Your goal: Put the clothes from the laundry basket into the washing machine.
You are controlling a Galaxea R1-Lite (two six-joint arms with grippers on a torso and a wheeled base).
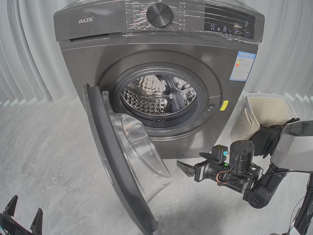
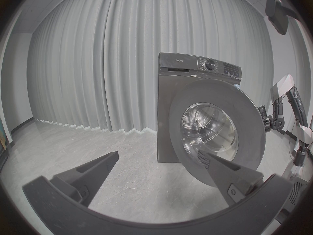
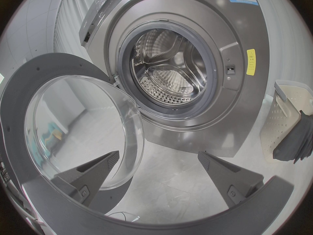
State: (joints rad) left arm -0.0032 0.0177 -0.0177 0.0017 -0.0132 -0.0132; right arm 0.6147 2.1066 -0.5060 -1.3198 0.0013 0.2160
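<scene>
Our right gripper [image 3: 156, 155] hangs open, holding nothing, low before the washing machine [image 1: 195, 57], whose door [image 1: 104, 137] stands wide. Our left gripper [image 2: 158, 154] is open too, left of the door. What we take for dark clothes [image 1: 265, 139] drapes over the laundry basket [image 1: 264, 110] rim, right of the machine.

Brand lettering [image 1: 85, 20] on washing machine [image 1: 156, 54]
</scene>
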